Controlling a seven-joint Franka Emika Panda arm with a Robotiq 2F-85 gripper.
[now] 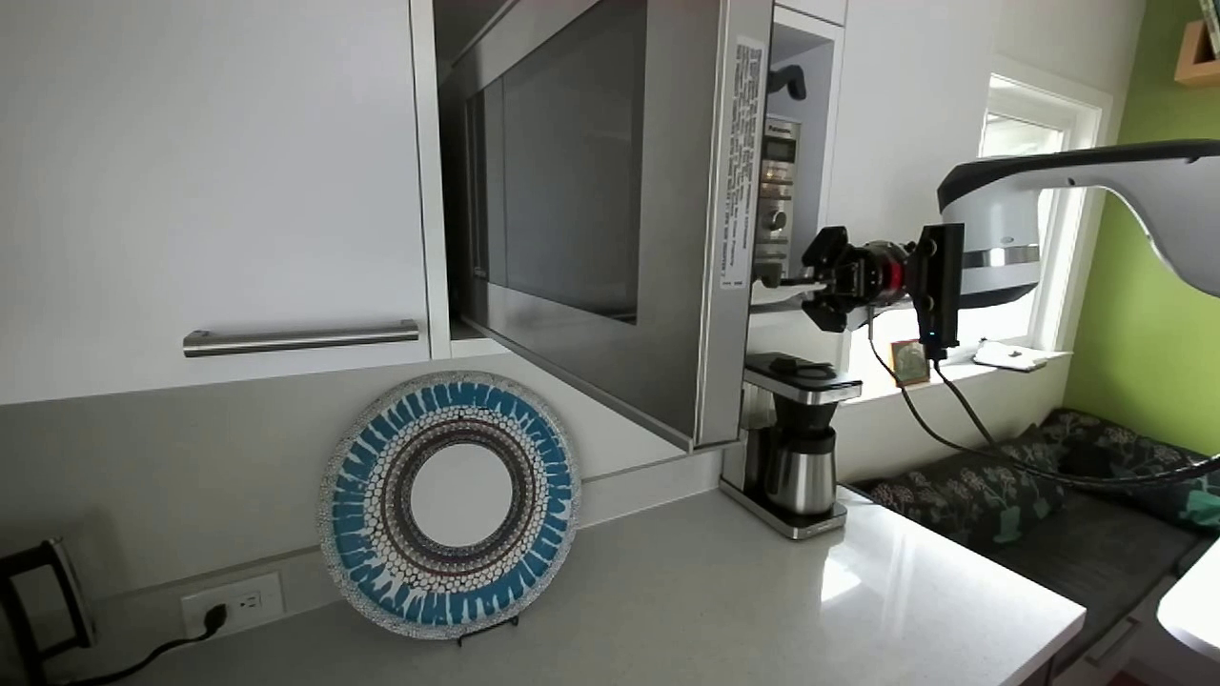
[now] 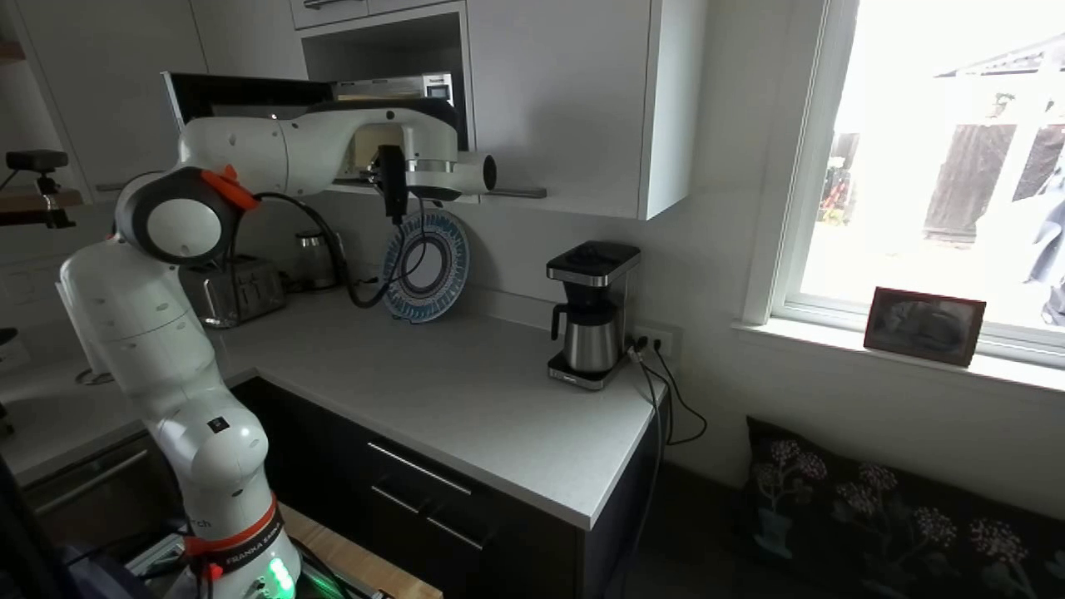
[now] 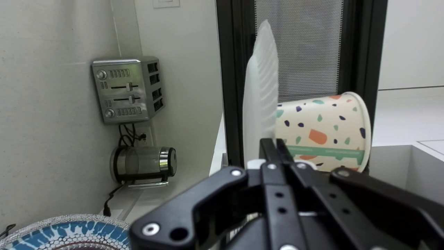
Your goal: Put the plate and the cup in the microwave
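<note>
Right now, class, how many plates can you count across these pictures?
2. A white plate is held in the jaws, edge-on in the wrist view, with the cup on it; a patterned plate stands propped on the counter. The cupboards may hide others.

Arm (image 2: 158, 349) raised high, elbow (image 2: 183, 231) bent, forearm (image 2: 291, 154) nearly level, jaws horizontal and pinched together.

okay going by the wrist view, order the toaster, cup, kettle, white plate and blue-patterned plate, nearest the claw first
1. The white plate, its edge in the claw.
2. The cup, just right of that plate.
3. The blue-patterned plate, lower left corner.
4. The toaster and kettle, farther back, left; too close to call.
</note>
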